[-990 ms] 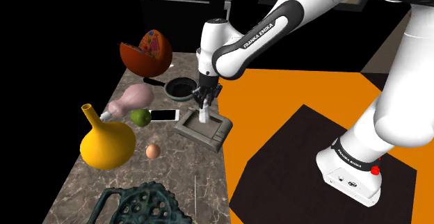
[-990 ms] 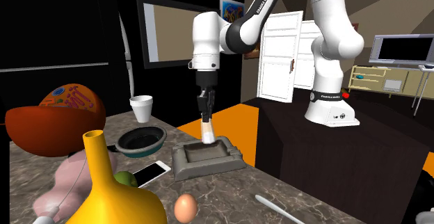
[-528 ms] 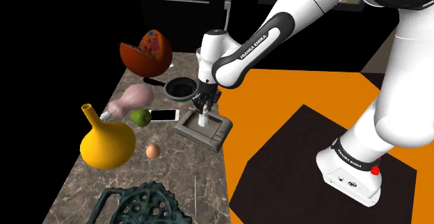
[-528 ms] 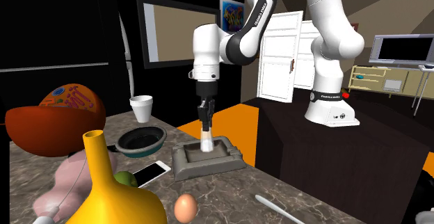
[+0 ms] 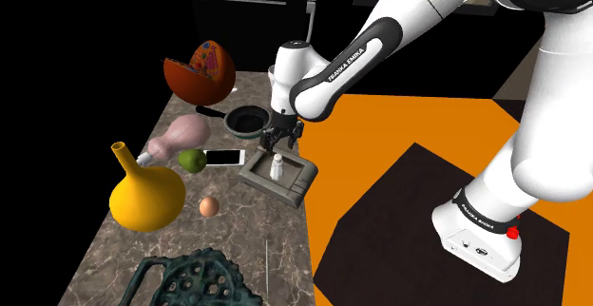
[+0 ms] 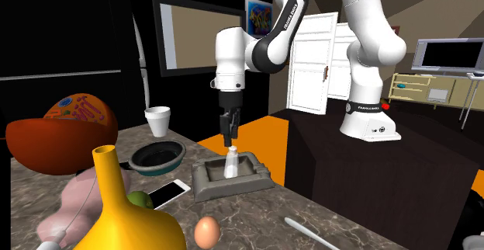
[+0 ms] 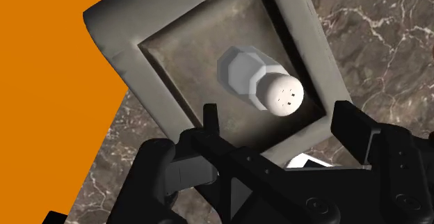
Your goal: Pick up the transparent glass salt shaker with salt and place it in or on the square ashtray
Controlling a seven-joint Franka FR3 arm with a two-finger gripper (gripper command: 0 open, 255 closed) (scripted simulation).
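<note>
Shaker in the ashtray, my pincer spread above it
Shoulder view: my black two-finger pincer (image 5: 277, 144) hangs at twelve o'clock of the pale faceted salt shaker with a white cap (image 5: 277, 168), which stands upright in the grey square ashtray (image 5: 296, 186). Second exterior view: fingers just over the cap. Wrist view: the shaker (image 7: 261, 80) stands on the ashtray's floor, my fingers apart and gripping nothing. I judge the placing done; next calls for a straight rise clear of the cap

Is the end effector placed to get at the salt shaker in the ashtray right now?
Likely yes. The end effector hangs open just above the salt shaker, which stands in the square ashtray. Nothing lies between them, and the low rim leaves the shaker's sides free.
</note>
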